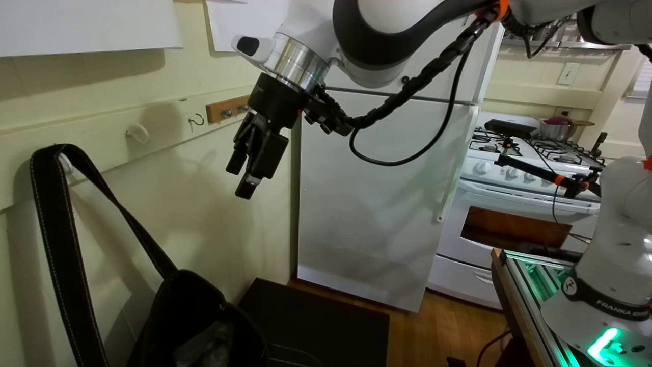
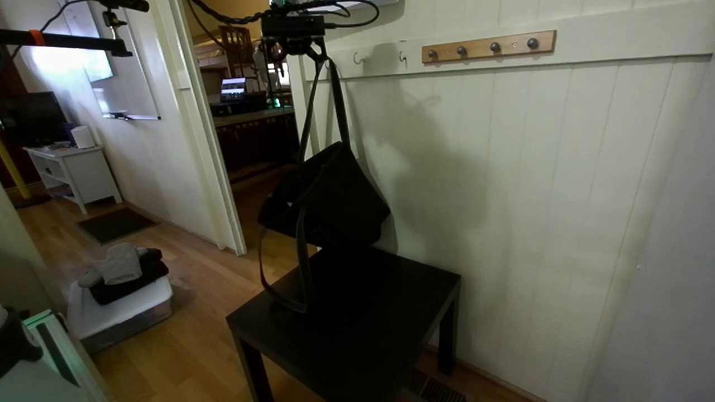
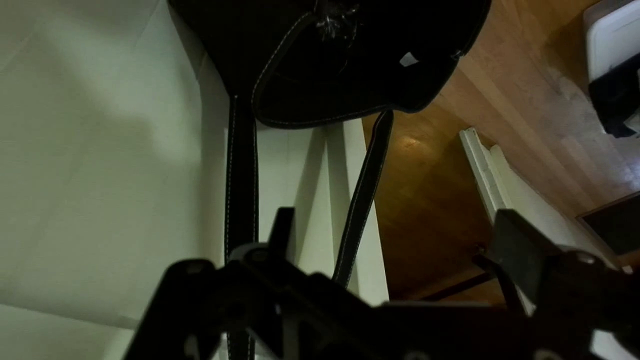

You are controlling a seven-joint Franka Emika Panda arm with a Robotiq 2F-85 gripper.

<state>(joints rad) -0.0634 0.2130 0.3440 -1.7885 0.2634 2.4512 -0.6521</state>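
Cream panelled wall [image 2: 536, 167], biggest thing, with a flat board [image 2: 631, 33] running across it. White fridge [image 1: 367, 204] beside the wall, then white gas stove [image 1: 514, 224] past the fridge. Robot arm [image 1: 379, 56] reaches across toward the wall, wrist angled down. Low black surface [image 2: 385, 312] by the wall. Plastic storage box [image 2: 120, 312] on wood floor [image 2: 190, 346], well apart from the surface, grey and black fabric [image 2: 125, 267] piled on top.

Black bag [image 2: 335, 201], pale stitching, hangs tilted next to the wall over the back part of the surface, mouth gaping; can't tell if its bottom touches the surface. Upper strap [image 1: 58, 229] goes up over a white hook [image 1: 66, 165]. Lower strap [image 2: 303, 257] loops down over the surface.

Gripper [image 1: 241, 177] is up in front of the wall near hook height, pointing down, near the upper strap with a gap showing. Jaws spread wide in wrist view, nothing between them; both legs of the strap run down behind them there.

Wooden hook rail [image 2: 478, 50], dark knobs, on the board. Small curled metal hook [image 1: 196, 120] near the rail. Clear crinkly plastic [image 3: 332, 25] inside bag, plus small white patch [image 3: 408, 59].
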